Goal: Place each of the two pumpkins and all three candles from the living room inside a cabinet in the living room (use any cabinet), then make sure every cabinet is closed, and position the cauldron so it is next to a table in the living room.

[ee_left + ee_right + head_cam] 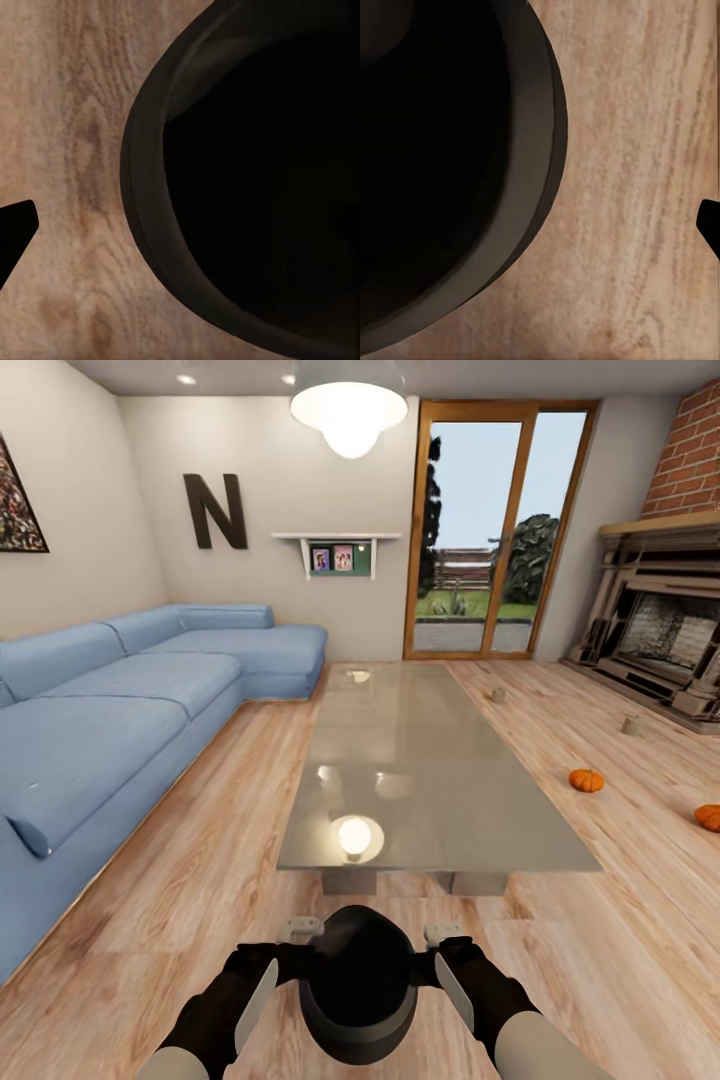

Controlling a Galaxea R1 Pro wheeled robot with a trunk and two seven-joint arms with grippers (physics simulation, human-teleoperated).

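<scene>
The robot stands at the near short end of the table (430,760), and between its two arms sits the cauldron (358,980), a round black pot with a thick dark rim, low over the wooden floor (200,900). The left gripper (300,932) is at one side of the pot and the right gripper (444,935) at the other, each pale tip close to the rim, as though the pot is pinched or carried between them; whether the fingers are apart, together or actually clamped on the rim I cannot tell, since the pot hides them and the wrist cameras look down on rim and floorboards. My guess is the cauldron step is in hand: the pot is near the table's end but a strip of floor shows between them, so it may yet want bringing closer before it is let go. The rest looks undone. Two pumpkins (586,780) lie on the floor to the right of the table, one near its long edge and the other (709,817) at the picture's border, and two candles (497,695) rest farther back toward the fireplace (660,650), the second (632,726) just before its hearth. Next, I would expect a gentle set-down beside the table leg, both grippers drawn clear, then a turn to the right to collect the nearest pumpkin.
</scene>
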